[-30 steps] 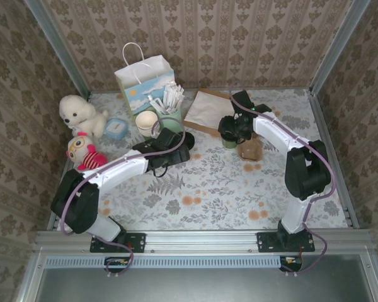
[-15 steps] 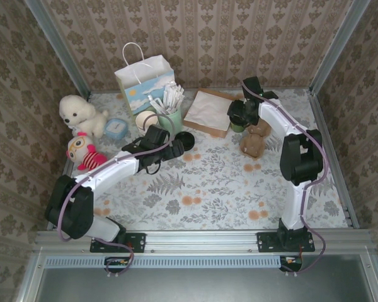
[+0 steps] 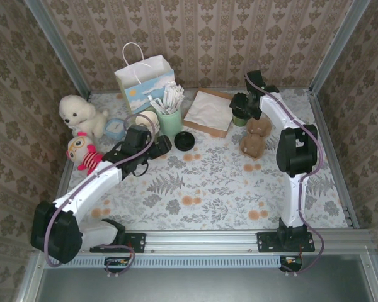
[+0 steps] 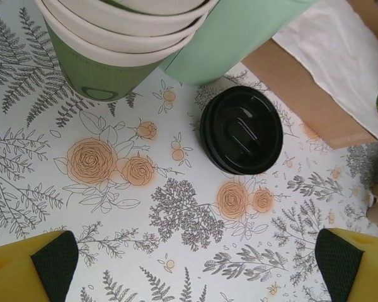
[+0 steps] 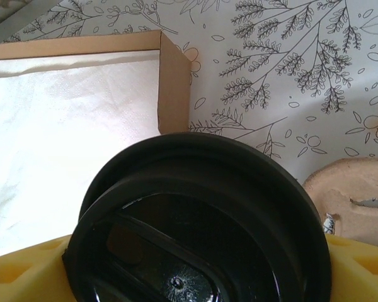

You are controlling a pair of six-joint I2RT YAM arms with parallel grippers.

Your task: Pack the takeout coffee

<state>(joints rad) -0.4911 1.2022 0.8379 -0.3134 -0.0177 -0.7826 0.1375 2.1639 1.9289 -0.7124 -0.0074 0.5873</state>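
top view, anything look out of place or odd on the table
One thing: a loose black lid lies flat on the tablecloth beside the mint cup, with no cup visible under it. Nothing looks spilled or damaged.

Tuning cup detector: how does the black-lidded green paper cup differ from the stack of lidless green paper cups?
The lidded cup is single and capped; the stack of lidless cups is nested, cream insides showing. The lidded cup sits within the right gripper, beside the brown napkin box; the stack stands beside the mint-green cup. Both green, upright.
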